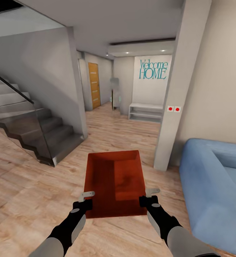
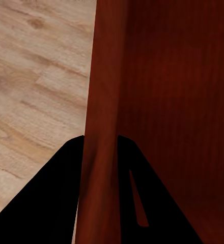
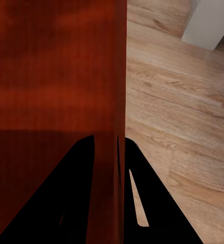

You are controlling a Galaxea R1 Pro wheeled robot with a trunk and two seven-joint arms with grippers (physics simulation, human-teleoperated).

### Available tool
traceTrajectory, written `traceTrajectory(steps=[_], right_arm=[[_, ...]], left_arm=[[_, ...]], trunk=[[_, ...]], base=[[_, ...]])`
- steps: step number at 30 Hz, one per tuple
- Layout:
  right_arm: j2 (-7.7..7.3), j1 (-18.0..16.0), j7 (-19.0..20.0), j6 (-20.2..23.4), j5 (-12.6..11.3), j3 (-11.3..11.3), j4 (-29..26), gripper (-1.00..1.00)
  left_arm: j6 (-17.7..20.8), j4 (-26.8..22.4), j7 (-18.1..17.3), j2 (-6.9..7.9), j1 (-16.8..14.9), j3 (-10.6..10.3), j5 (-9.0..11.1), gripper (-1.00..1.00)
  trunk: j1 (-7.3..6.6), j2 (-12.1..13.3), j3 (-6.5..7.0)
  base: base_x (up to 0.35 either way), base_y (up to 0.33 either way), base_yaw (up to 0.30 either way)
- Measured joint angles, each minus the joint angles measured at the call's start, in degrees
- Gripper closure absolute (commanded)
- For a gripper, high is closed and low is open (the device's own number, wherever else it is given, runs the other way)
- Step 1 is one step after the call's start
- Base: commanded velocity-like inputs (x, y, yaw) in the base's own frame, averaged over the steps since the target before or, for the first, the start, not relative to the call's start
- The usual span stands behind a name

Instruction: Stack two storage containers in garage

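Held out in front: one orange-red storage container, up off the wood floor. Left gripper pinching its left wall, right gripper pinching its right wall, to keep it level for carrying. Blue sofa right, stairs left, hallway farther ahead.

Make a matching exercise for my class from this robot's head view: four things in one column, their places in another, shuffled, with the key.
Things:
1. storage container
2. blue sofa
3. staircase
4. orange door

Places:
A. far down the hallway
B. along the view's right edge
C. at the view's left, behind a glass panel
D. held between the left gripper and right gripper

Pairs: 1-D, 2-B, 3-C, 4-A
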Motion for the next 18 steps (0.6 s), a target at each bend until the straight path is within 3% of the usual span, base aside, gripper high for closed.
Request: traceTrajectory(steps=[18], right_arm=[[0.0,0.0,0.0,-0.05,0.02,0.0,0.0,1.0]], left_arm=[[-0.05,0.0,0.0,0.0,0.0,0.01,-0.02,1.0]], trunk=[[0.0,0.0,0.0]], base=[[0.323,0.0,0.0]])
